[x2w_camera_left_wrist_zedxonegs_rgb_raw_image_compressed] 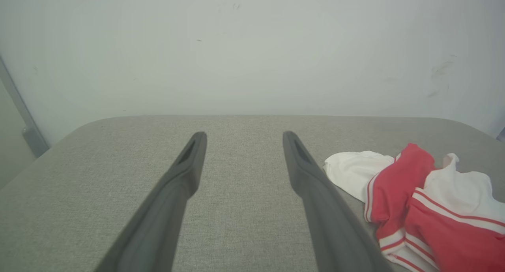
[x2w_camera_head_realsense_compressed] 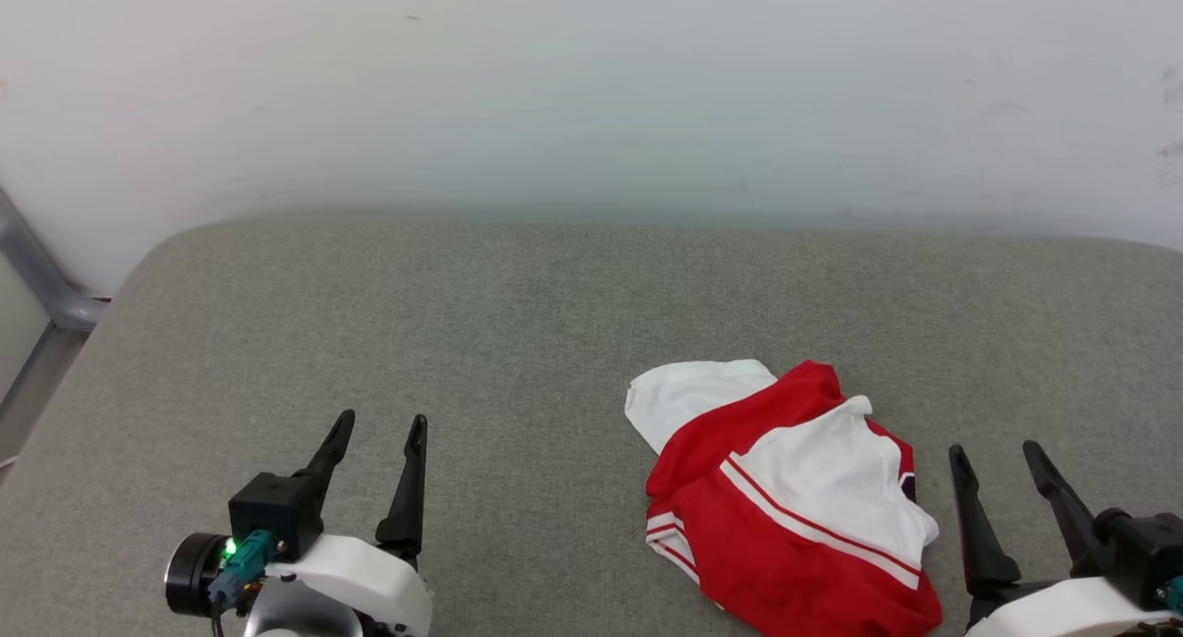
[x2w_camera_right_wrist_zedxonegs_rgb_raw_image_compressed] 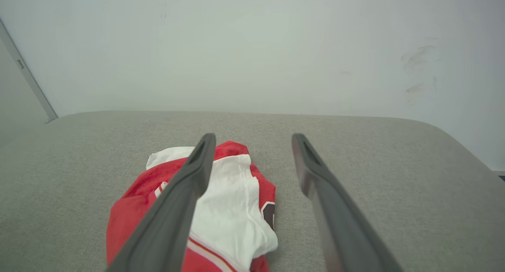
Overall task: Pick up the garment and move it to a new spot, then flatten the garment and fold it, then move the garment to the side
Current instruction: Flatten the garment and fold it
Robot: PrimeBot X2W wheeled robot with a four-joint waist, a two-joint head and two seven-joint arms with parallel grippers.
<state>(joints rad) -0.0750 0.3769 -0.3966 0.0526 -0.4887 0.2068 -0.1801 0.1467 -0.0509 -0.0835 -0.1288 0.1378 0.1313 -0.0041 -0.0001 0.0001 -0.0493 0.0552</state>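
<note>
Crumpled red-white garment (x2w_camera_head_realsense_compressed: 786, 498) on cushion (x2w_camera_head_realsense_compressed: 462, 323)

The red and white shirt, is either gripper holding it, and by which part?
Nothing is held. The shirt lies crumpled on the grey cushion, and the jaws of the left gripper and right gripper stand open and empty.

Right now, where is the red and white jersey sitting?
In the head view the garment lies crumpled on the grey cushion, lower right of centre, just left of the right tool and well apart from the left tool.
</note>
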